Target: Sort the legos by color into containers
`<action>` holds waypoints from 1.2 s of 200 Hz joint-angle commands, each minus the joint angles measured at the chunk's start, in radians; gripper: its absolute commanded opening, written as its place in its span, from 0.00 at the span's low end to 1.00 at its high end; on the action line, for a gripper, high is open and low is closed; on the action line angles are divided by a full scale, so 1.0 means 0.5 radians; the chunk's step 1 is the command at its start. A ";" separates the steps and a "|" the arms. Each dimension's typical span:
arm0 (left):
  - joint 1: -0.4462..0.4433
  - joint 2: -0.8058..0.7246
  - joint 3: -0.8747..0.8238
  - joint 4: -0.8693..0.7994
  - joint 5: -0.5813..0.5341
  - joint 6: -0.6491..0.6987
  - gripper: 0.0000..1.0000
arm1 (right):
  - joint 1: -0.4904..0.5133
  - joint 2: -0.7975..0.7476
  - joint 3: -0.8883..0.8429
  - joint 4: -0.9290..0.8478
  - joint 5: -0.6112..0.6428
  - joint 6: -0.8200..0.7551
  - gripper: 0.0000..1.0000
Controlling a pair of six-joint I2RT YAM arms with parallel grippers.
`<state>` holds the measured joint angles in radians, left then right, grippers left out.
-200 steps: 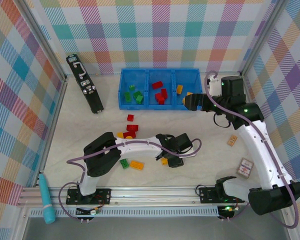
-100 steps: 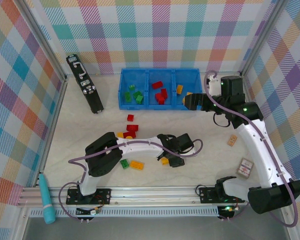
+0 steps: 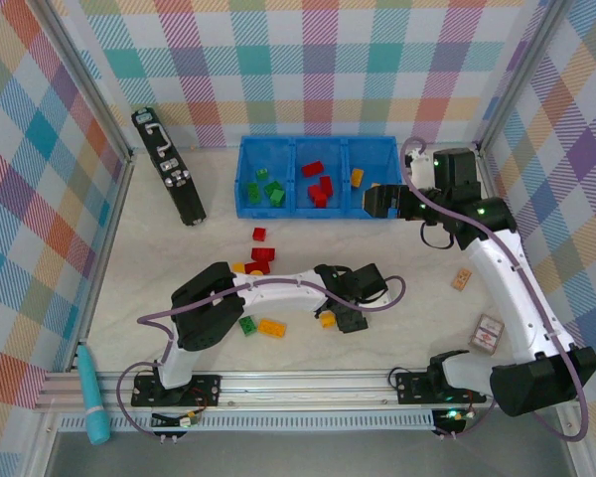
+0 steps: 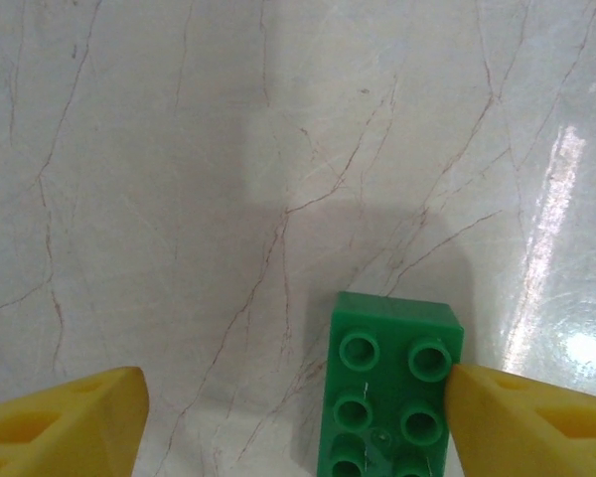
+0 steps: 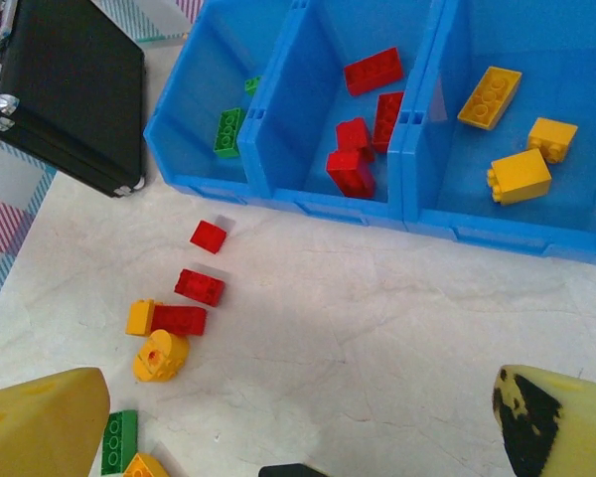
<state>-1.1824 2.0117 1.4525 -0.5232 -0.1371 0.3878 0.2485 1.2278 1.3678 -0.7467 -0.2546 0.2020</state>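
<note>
Down at table level, left gripper [image 4: 298,397] released, fingers spread wide: green brick [image 4: 389,397] flat on the marble, touching the right finger [image 4: 521,422], well apart from the left finger [image 4: 65,422]. Bare tabletop [image 4: 179,149] ahead and to the left, room to spare. Up near the front right corner of the blue tray [image 3: 308,212], right gripper [image 5: 300,397] wide open too, grasping nothing. Green pieces in the left compartment [image 5: 204,70], red in the middle compartment [image 5: 308,109], yellow-orange in the right compartment [image 5: 576,70]. Loose on the marble short of the tray's front wall: red bricks [image 5: 199,286], a yellow round piece [image 5: 161,356], a second green brick [image 5: 119,442]. Black case [image 5: 60,89] near the tray's left wall; clear marble right of the loose cluster.
</note>
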 commanded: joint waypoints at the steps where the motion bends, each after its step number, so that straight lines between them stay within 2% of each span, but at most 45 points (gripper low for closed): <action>1: -0.010 0.037 0.035 -0.153 -0.052 0.041 0.82 | -0.009 0.031 0.064 -0.019 -0.046 -0.007 0.99; 125: 0.044 -0.026 0.156 -0.410 0.342 -0.062 0.82 | -0.009 0.169 0.127 -0.050 -0.069 -0.003 0.99; 207: 0.074 0.094 0.028 -0.235 0.203 -0.086 0.85 | -0.010 0.215 0.144 -0.062 -0.067 -0.009 0.99; 240: 0.100 0.111 -0.015 -0.175 0.234 -0.120 0.85 | -0.009 0.232 0.147 -0.065 -0.063 -0.013 0.99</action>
<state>-1.1458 2.0544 1.4631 -0.6388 -0.0158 0.3473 0.2485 1.3376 1.4048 -0.7719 -0.2707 0.2020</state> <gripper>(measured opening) 0.850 0.988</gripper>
